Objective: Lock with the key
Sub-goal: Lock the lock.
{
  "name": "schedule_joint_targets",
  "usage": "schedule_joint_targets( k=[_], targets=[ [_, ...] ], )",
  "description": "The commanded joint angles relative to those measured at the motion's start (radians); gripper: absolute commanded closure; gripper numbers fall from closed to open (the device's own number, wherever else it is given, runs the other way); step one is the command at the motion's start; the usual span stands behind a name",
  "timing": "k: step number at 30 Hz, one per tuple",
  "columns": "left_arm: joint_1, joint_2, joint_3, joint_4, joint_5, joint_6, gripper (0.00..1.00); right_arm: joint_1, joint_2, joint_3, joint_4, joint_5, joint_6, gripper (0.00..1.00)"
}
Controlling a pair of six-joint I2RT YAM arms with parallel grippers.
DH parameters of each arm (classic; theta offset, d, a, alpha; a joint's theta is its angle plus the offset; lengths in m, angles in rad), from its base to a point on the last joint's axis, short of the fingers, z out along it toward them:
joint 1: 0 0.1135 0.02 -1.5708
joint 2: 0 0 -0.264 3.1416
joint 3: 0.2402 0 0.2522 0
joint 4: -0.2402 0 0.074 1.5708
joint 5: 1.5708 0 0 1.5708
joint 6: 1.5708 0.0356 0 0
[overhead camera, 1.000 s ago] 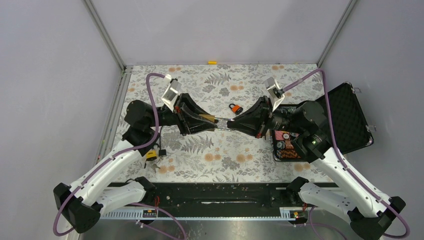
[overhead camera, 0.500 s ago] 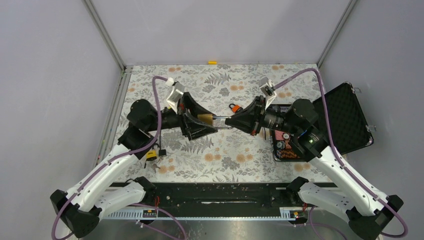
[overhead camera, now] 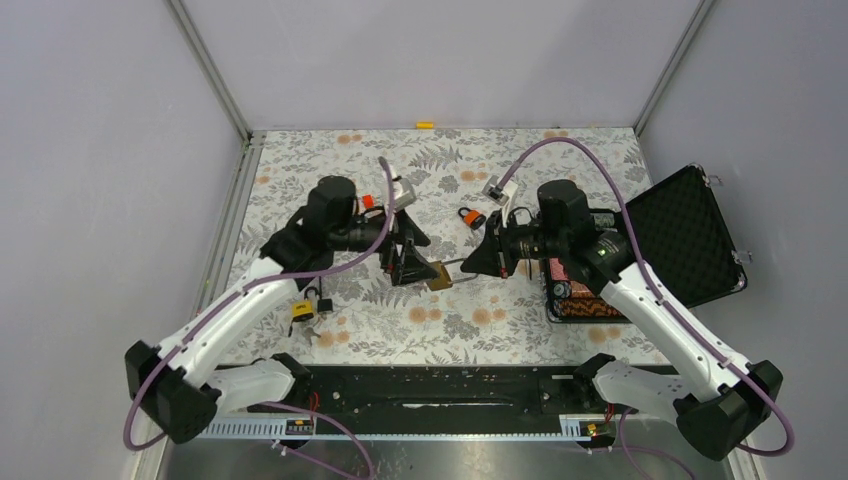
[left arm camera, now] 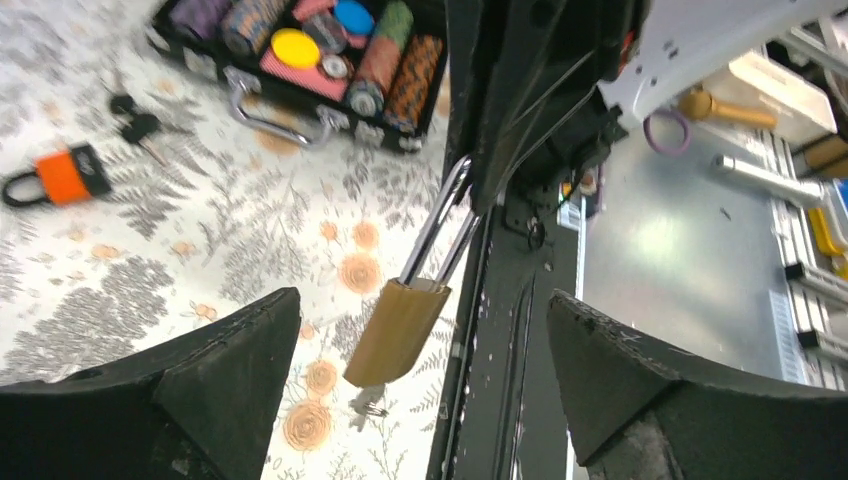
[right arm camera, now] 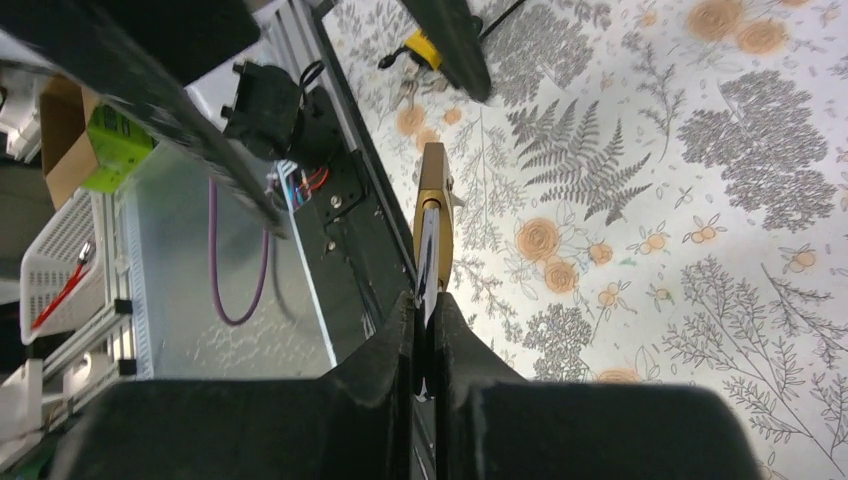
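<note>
A brass padlock (overhead camera: 438, 277) hangs above the floral table, held by its steel shackle (left arm camera: 440, 225). My right gripper (right arm camera: 425, 300) is shut on that shackle, and the lock body (right arm camera: 433, 195) points away from the fingers. My left gripper (left arm camera: 422, 298) is open wide on either side of the brass body (left arm camera: 398, 330) and does not touch it. In the top view the left gripper (overhead camera: 425, 258) sits just left of the lock. A small silvery key (left arm camera: 366, 404) shows right under the lock's bottom end. I cannot tell whether it sits in the keyhole.
An orange padlock (overhead camera: 470, 217) and dark keys (left arm camera: 135, 115) lie on the table behind the grippers. An open black case (overhead camera: 690, 235) with poker chips (left arm camera: 300, 60) stands at the right. A yellow padlock (overhead camera: 303, 310) with keys lies near the left arm. The black rail (overhead camera: 440, 385) runs along the near edge.
My left gripper has opened and let go of the brass padlock. Both wrists have turned, and the lock now hangs lower from the right gripper alone.
</note>
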Motion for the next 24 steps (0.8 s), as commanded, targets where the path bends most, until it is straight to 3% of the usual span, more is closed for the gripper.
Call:
schedule_joint_targets(
  k=[1, 5, 10, 16, 19, 21, 24],
  targets=[
    [-0.034, 0.119, 0.091, -0.191, 0.121, 0.203, 0.10, -0.002, 0.019, 0.094, -0.026, -0.133, -0.101, 1.00],
    [-0.101, 0.207, 0.141, -0.279, 0.092, 0.276, 0.15, -0.002, 0.038, 0.098, -0.021, -0.184, -0.111, 1.00],
    [-0.121, 0.258, 0.176, -0.328, 0.121, 0.318, 0.44, -0.003, 0.036, 0.093, -0.021, -0.225, -0.125, 1.00],
    [-0.121, 0.263, 0.192, -0.346, 0.141, 0.341, 0.67, -0.002, 0.016, 0.080, -0.024, -0.268, -0.142, 1.00],
    [-0.121, 0.269, 0.202, -0.356, 0.143, 0.347, 0.65, -0.002, 0.025, 0.089, -0.037, -0.270, -0.145, 1.00],
    [-0.120, 0.272, 0.209, -0.358, 0.144, 0.346, 0.45, -0.002, 0.032, 0.093, -0.042, -0.274, -0.144, 1.00],
    [-0.120, 0.282, 0.235, -0.398, 0.143, 0.366, 0.38, -0.002, 0.032, 0.091, -0.041, -0.298, -0.140, 1.00]
  ],
)
